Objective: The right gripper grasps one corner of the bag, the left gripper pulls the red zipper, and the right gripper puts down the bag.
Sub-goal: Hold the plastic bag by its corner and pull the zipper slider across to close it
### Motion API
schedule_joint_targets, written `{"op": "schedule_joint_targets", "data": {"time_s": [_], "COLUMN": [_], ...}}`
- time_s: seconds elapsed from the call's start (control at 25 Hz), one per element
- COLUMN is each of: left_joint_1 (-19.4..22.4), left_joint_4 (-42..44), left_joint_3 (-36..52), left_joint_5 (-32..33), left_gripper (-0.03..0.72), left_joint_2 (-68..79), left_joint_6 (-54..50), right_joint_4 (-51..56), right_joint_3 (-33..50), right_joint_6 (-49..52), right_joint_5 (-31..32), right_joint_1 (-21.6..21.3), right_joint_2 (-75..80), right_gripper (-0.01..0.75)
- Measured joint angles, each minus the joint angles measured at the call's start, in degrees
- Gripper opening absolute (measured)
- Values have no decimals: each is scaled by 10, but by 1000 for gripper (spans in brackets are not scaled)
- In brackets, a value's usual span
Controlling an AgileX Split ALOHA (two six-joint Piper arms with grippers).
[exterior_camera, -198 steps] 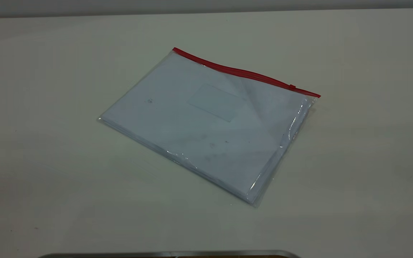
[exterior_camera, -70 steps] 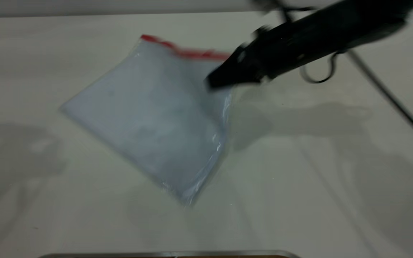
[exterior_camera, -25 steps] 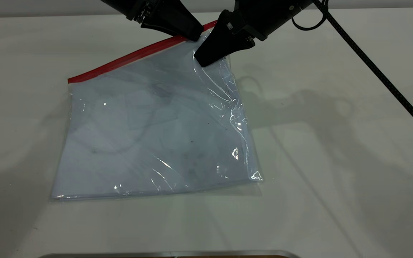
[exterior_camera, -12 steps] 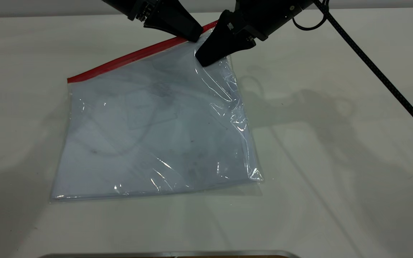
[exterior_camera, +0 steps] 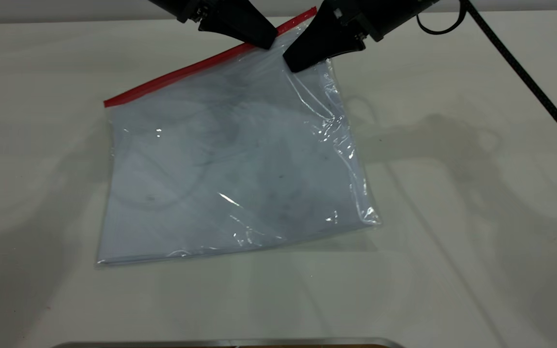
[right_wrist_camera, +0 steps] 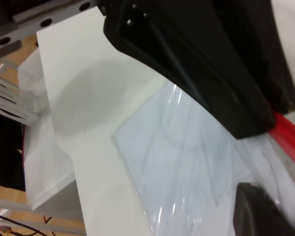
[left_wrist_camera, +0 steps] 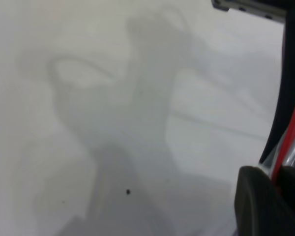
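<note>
The bag (exterior_camera: 230, 164), a clear pouch of white sheets, lies slanted with its far right corner raised off the table. The red zipper (exterior_camera: 186, 72) runs along its far edge up to the corner of the bag (exterior_camera: 312, 10). My right gripper (exterior_camera: 292, 67) is shut on the bag just below that corner. My left gripper (exterior_camera: 266, 44) is shut on the red zipper beside it. In the left wrist view the red zipper (left_wrist_camera: 291, 140) passes between the left gripper (left_wrist_camera: 276, 184) jaws. The right wrist view shows the bag (right_wrist_camera: 187, 162), the red zipper (right_wrist_camera: 290, 137) and the left gripper (right_wrist_camera: 211, 69).
The white table (exterior_camera: 452, 241) carries only the bag. A black braided cable (exterior_camera: 525, 77) slants down across the right side. A metal edge (exterior_camera: 230, 343) lies along the near rim. The right wrist view shows the table's edge and a perforated metal rail (right_wrist_camera: 39, 22).
Both grippers and the bag have shifted to the right and farther back since half a second ago. The held corner is higher, and the near end of the bag slid right with it.
</note>
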Motion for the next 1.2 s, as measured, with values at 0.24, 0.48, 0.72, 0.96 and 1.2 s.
{"op": "schedule_joint_targets", "data": {"time_s": [0.24, 0.48, 0.72, 0.96, 1.2], "left_joint_1": [17, 73, 117, 147, 149], "left_joint_4": [17, 56, 127, 239, 292], "left_joint_3": [-1, -1, -1, -1, -1], "left_joint_5": [-1, 0, 8, 8, 8], "left_gripper": [100, 100, 100, 100, 100], "left_joint_2": [0, 0, 0, 0, 0], "left_joint_6": [-4, -27, -74, -156, -186], "right_joint_4": [19, 61, 92, 100, 103], "right_joint_3": [0, 0, 0, 0, 0], "right_joint_6": [-5, -22, -35, -37, -37], "right_joint_5": [13, 40, 56, 57, 57], "right_joint_1": [-16, -48, -71, -76, -77], "right_joint_2": [0, 0, 0, 0, 0], "right_gripper": [34, 34, 34, 34, 34]}}
